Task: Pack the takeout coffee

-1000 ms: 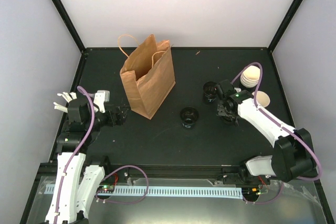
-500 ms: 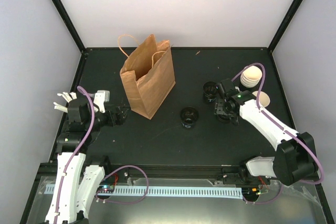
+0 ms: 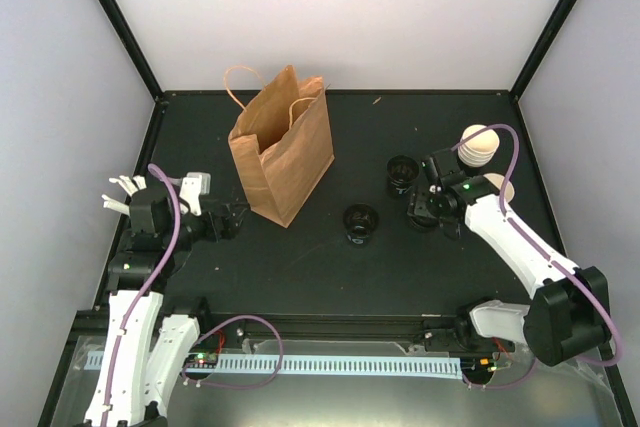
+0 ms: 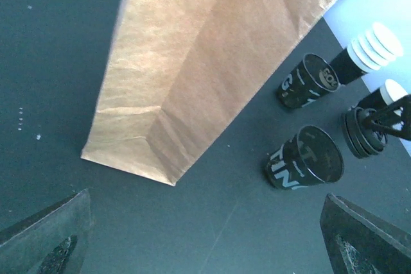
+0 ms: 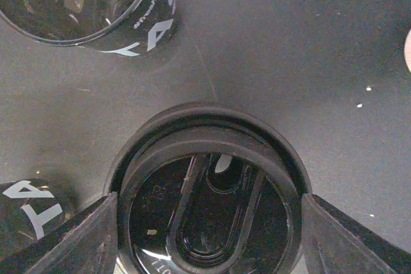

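- Fingers [image 5: 70, 239] of the right hand [image 3: 421, 210] stand spread wide, one on each side of a stack of black lids [image 5: 209, 206]. The hand is open, and I cannot tell whether the pads touch the stack.
- The lid stack sits on the dark surface [image 3: 320, 272], in its right half, directly under that hand.
- Just beside the hand, on its far left side, stands a black cup [image 3: 402, 175] with white lettering and a dark inside. A second dark cup [image 3: 360, 223] of the same kind stands nearer the middle of the surface.
- The coffee cup [image 3: 499, 187], black with a cream inside, stands just right of the right arm [image 3: 515, 239], which partly hides it. No hand touches it, and it is well apart from the bag.
- Just behind the coffee cup is a nested stack of cups [image 3: 478, 145] with cream rims.
- The left hand [image 3: 228, 219] is open with nothing between its fingers [image 4: 45, 242]. It points at the near lower corner of a brown paper bag [image 3: 283, 152] and sits close to it.
- The bag stands upright in the far left part of the surface, its mouth open and its handles up.
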You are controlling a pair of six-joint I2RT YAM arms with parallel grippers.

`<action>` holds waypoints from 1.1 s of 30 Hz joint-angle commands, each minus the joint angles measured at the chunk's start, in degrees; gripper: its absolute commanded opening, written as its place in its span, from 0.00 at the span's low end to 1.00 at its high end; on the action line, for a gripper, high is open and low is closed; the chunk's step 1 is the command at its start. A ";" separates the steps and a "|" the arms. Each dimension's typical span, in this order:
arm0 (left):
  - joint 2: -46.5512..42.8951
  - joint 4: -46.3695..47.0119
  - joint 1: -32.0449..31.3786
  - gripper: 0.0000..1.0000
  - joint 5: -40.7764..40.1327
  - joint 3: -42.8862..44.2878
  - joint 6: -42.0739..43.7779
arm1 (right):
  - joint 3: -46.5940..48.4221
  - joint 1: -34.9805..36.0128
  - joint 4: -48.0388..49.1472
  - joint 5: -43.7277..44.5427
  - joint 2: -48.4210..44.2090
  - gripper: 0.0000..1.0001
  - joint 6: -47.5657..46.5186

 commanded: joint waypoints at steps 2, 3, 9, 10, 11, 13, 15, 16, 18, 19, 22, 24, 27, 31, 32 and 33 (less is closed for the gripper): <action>-1.34 0.96 -6.65 0.99 1.35 1.13 -1.56 | 0.75 -1.14 -1.50 1.16 -0.90 0.69 -0.08; -1.98 1.47 -10.03 0.99 -0.49 1.13 -2.95 | 1.10 -1.19 -2.36 2.72 -0.97 0.69 0.56; -1.55 5.60 -33.32 0.99 -17.10 0.39 -12.48 | 3.30 -1.32 -5.73 4.21 -1.75 0.69 2.01; -0.47 5.84 -36.67 0.99 -19.54 0.84 -13.40 | 3.68 -1.27 -6.43 4.23 -1.67 0.69 2.65; 1.45 6.14 -40.01 0.99 -21.67 1.43 -14.35 | 3.99 -1.32 -6.82 4.09 -1.59 0.69 3.00; 5.01 7.45 -46.48 0.99 -25.93 2.78 -15.83 | 4.33 -1.41 -7.48 3.37 -1.70 0.69 3.25; 8.91 8.98 -52.64 0.99 -30.64 4.15 -16.98 | 4.76 -1.81 -8.43 3.03 -2.10 0.68 3.78; 10.87 9.92 -55.46 0.99 -32.34 4.85 -17.30 | 4.95 -1.97 -8.83 2.81 -2.47 0.69 3.97; 14.46 12.33 -59.54 0.99 -34.84 6.04 -17.62 | 5.45 -2.27 -9.85 3.00 -3.56 0.69 4.49; 16.32 13.78 -60.83 0.99 -35.26 6.42 -17.68 | 5.83 -2.37 -10.43 3.18 -4.15 0.69 4.69; 21.10 18.78 -62.07 0.99 -33.60 7.04 -17.58 | 6.86 -2.52 -11.97 3.24 -5.74 0.69 5.26; 23.79 22.75 -62.16 0.99 -31.74 7.48 -17.28 | 6.99 -2.63 -12.21 2.43 -7.04 0.69 5.91; 28.02 27.22 -62.15 0.99 -29.57 8.74 -16.64 | 6.73 -2.58 -12.24 1.24 -8.48 0.69 6.87; 34.65 30.70 -62.04 0.97 -28.46 11.69 -17.04 | 6.22 -2.67 -12.89 0.66 -9.41 0.69 8.12; 37.00 31.47 -61.74 0.96 -27.87 12.47 -17.71 | 6.13 -2.72 -13.12 0.27 -9.71 0.69 8.51; 38.57 31.84 -61.54 0.96 -27.02 13.35 -17.99 | 6.15 -2.67 -13.54 0.11 -9.88 0.69 9.20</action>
